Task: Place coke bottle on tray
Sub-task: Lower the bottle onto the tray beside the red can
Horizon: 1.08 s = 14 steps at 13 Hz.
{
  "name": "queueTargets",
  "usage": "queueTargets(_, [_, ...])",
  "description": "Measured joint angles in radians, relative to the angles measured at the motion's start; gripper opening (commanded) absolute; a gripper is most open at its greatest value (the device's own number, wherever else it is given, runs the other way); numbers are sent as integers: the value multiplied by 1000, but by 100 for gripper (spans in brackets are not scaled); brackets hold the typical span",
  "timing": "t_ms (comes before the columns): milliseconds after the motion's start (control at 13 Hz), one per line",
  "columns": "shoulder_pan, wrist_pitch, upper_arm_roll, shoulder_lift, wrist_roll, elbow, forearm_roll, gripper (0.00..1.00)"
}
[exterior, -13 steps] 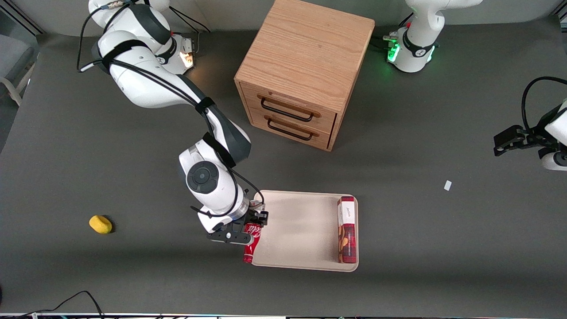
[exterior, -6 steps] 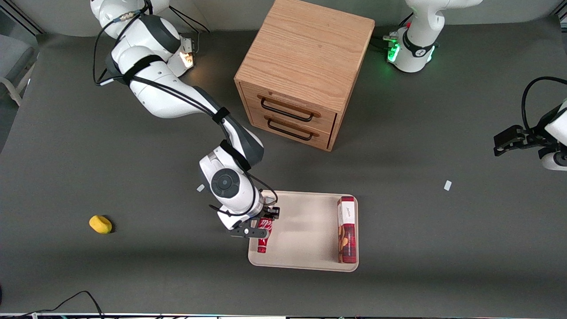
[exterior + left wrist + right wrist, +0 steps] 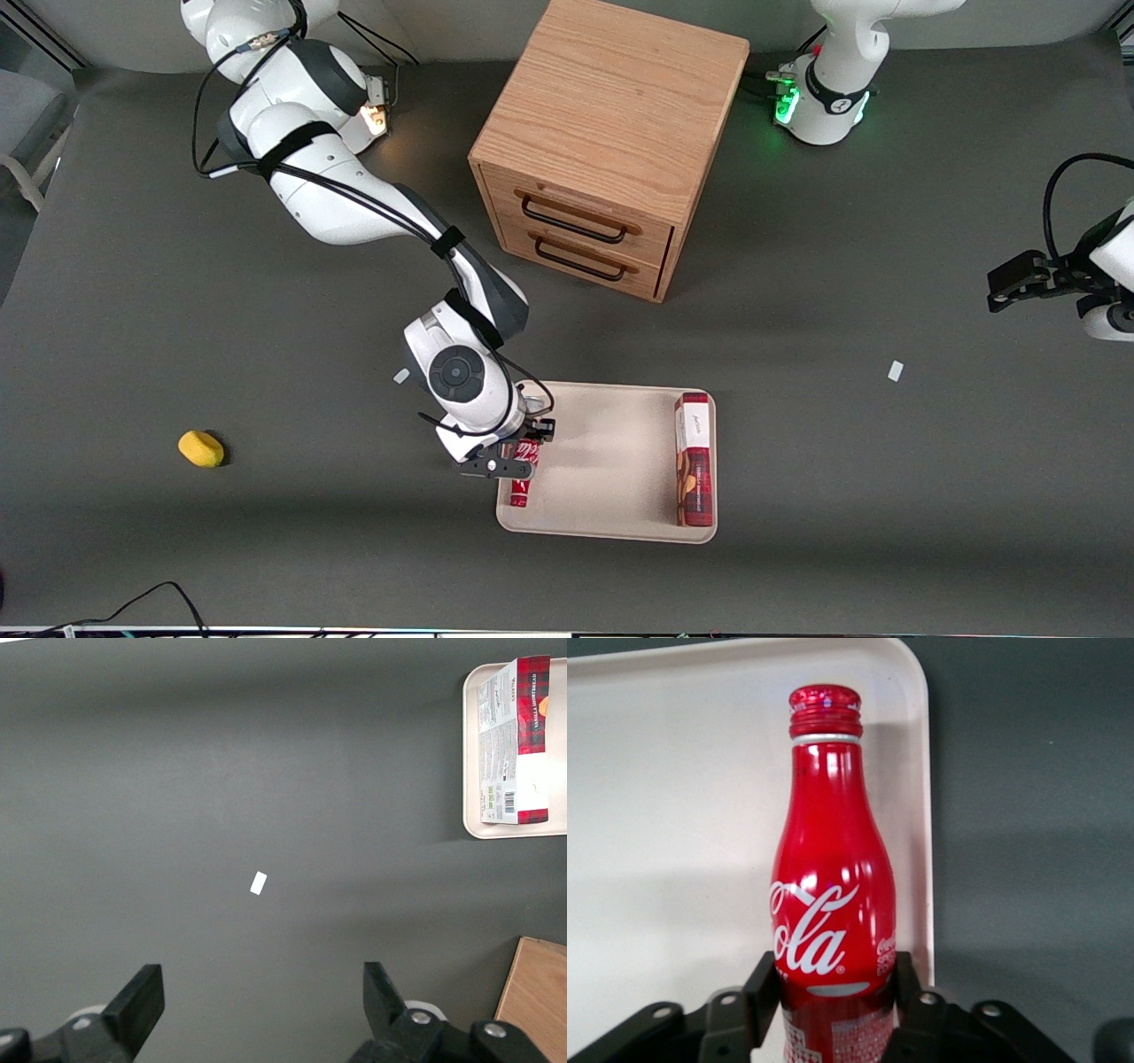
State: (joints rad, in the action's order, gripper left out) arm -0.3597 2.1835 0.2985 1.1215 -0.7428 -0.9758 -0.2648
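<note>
The gripper (image 3: 512, 460) has its two fingers (image 3: 764, 985) closed on the lower body of the coke bottle (image 3: 522, 474), which lies roughly level in the grip, cap pointing toward the desk edge nearest the front camera. The bottle sits over the tray (image 3: 611, 523) at the short end toward the working arm, its long axis running along that end's rim and only just inside it. Whether it touches the tray floor cannot be told. The red-and-white box (image 3: 695, 459) lies along the tray's end toward the parked arm, well apart. Judging by this, a release here risks the bottle rolling onto the rim
</note>
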Motion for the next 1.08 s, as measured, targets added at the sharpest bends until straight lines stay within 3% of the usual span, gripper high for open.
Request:
queueTargets(77, [-2,3,-2,1,0,0,0,100])
queueTargets(1077, [-15,54,-32,18,0,9,0,100])
